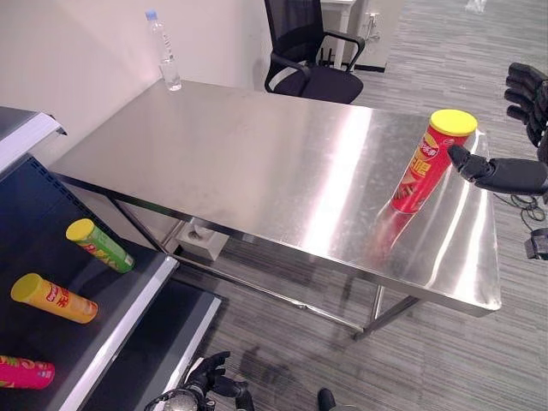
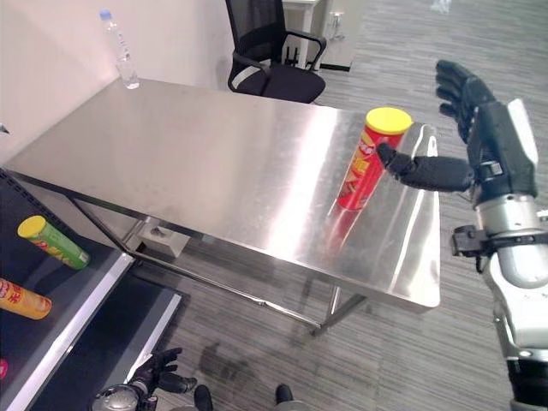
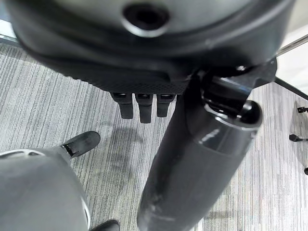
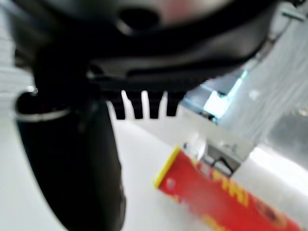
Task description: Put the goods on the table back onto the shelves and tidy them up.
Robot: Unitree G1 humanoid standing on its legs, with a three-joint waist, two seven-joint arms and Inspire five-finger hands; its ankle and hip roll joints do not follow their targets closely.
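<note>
- Left hand (image 1: 205,385) hangs lowest, farther from the head cam than the right hand, down by the floor w/ fingers loosely straight, holding nothing. Well apart from the table, so no use for this pick.
- Shelf (image 1: 128,308) on the robot's left already has three tubes standing upright: green tube (image 1: 100,245), orange tube (image 1: 53,298), pink tube (image 1: 24,372) at the edge.
- Red chip can (image 1: 425,165) w/ yellow lid stands on the steel table (image 1: 257,163), near its right end and front-right corner. Long axis roughly vertical; it looks tilted a bit, lid toward the right hand.
- Right hand (image 2: 479,128) is beside the can on its right side, spread open, not gripping. Thumb (image 2: 419,169) reaches to the can's upper part just under the lid, touching or nearly so; can't tell which. Fingers (image 2: 454,86) are up and well back from the can.
- Key relation: can lies straight to the left of the right palm, between thumb and fingers in line but not enclosed yet. Right arm is plainly the nearer one.
- My read: palm needs to come in sideways toward the can, then fingers wrap round the body across the long axis. A thumb push first could tip it over.
- Water bottle (image 1: 164,53) stands at the far left corner, office chair (image 1: 310,51) behind the table.
</note>
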